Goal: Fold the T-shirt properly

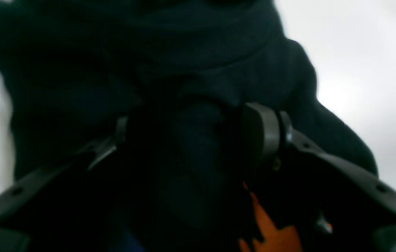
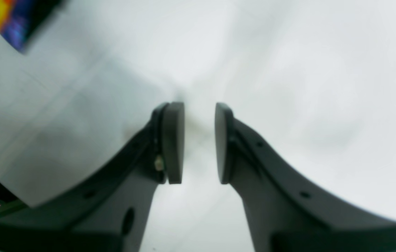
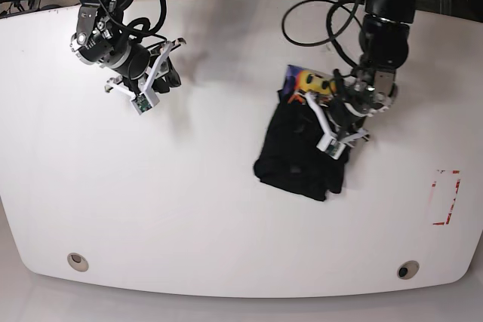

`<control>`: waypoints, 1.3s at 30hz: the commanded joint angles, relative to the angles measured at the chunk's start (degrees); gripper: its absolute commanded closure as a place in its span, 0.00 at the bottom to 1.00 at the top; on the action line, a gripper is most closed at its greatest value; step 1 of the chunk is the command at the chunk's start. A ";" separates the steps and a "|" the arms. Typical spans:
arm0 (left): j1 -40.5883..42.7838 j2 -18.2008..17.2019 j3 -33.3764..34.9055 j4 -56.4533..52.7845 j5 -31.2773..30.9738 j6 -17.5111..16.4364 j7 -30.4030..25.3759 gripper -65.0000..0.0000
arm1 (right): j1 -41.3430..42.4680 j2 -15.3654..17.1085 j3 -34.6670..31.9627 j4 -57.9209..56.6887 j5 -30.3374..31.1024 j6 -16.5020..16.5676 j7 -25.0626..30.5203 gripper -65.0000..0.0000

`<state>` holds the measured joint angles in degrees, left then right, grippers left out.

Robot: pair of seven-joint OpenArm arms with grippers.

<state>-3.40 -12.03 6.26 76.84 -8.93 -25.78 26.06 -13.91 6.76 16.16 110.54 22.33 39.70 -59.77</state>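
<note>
The black T-shirt point(image 3: 302, 152) is folded, print peeking out; the left gripper point(image 1: 198, 136) straddles cloth, about half open. Its own wrist view shows the right gripper point(image 2: 199, 143) slightly parted, empty.

Both wrist views are soft with blur. In the left wrist view the T-shirt point(image 1: 170, 87) fills most of the picture as one dark mass; its folds and seams barely show, and its top runs off the upper edge. Cloth lies between the pads of the left gripper point(image 1: 198, 136), and the left pad point(image 1: 121, 131) is nearly lost against the black, so whether the cloth is pinched cannot be told. The orange print point(image 1: 271, 231) is cut by the bottom edge.

In the right wrist view only a corner of the print point(image 2: 7, 21) shows at the top left. In the base view the print point(image 3: 311, 81) is partly covered by folded cloth and its lettering is too small to read.
</note>
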 commanded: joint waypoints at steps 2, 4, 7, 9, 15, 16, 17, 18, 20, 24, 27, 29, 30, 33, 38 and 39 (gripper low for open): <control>0.28 -3.57 -8.06 -2.42 4.49 -4.86 7.83 0.43 | 0.59 1.37 0.23 1.24 0.84 0.30 1.26 0.79; 0.37 -7.53 -13.60 -3.12 4.49 -9.69 8.70 0.43 | 0.59 1.81 0.23 1.33 0.84 0.30 1.26 0.79; 0.37 -11.84 -17.65 -5.59 4.49 -12.95 8.97 0.44 | 1.12 1.81 0.23 1.33 0.84 0.30 1.35 0.79; 0.37 -15.35 -20.37 -7.61 4.31 -14.22 8.97 0.44 | 1.82 1.81 0.23 1.33 0.84 0.30 1.35 0.79; 1.24 -23.00 -28.11 -13.59 4.05 -14.22 8.79 0.44 | 2.09 2.42 0.23 1.33 0.40 0.30 1.35 0.79; 1.24 -23.70 -29.08 -14.20 4.05 -14.22 8.79 0.44 | 2.09 2.60 0.23 1.33 0.57 0.30 1.35 0.79; 1.33 -24.41 -30.13 -14.82 4.14 -14.22 8.79 0.44 | 2.09 2.77 0.23 1.33 0.75 0.30 1.35 0.79; 1.33 -25.20 -30.92 -15.26 4.31 -14.22 8.79 0.44 | 2.18 2.86 0.23 1.33 0.75 0.30 1.35 0.79; 1.42 -26.52 -31.80 -15.34 4.14 -14.22 8.79 0.44 | 2.18 2.95 0.23 1.33 0.49 0.30 1.44 0.79; 3.53 -27.57 -34.53 -13.94 3.96 -14.22 8.79 0.44 | 2.18 3.04 0.23 1.33 0.31 0.30 1.61 0.79; 3.88 -27.40 -37.25 -9.19 4.05 -14.22 9.32 0.44 | 2.18 4.27 0.23 1.33 0.75 0.30 1.61 0.79; 3.88 -27.22 -38.22 -5.59 4.05 -14.22 10.64 0.44 | 2.18 4.44 0.23 1.41 0.75 0.30 1.61 0.79; 3.88 -27.13 -38.57 -2.86 3.96 -14.22 12.13 0.44 | 2.18 4.71 0.23 1.77 0.66 0.30 1.61 0.79; 3.44 -25.29 -38.66 4.17 3.96 -14.22 15.03 0.44 | 2.09 4.71 0.32 2.91 0.22 0.30 1.70 0.79; 4.41 -19.31 -38.04 21.05 4.84 -14.22 16.27 0.44 | 1.82 6.47 0.32 4.49 0.13 0.30 4.69 0.79; 4.76 -18.08 -37.60 23.16 5.46 -14.22 16.27 0.44 | 1.82 6.64 0.32 4.40 0.13 0.30 5.75 0.79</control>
<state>1.65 -31.33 -31.55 94.89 -4.21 -40.40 42.89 -12.58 12.16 16.14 113.69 21.82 39.72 -56.80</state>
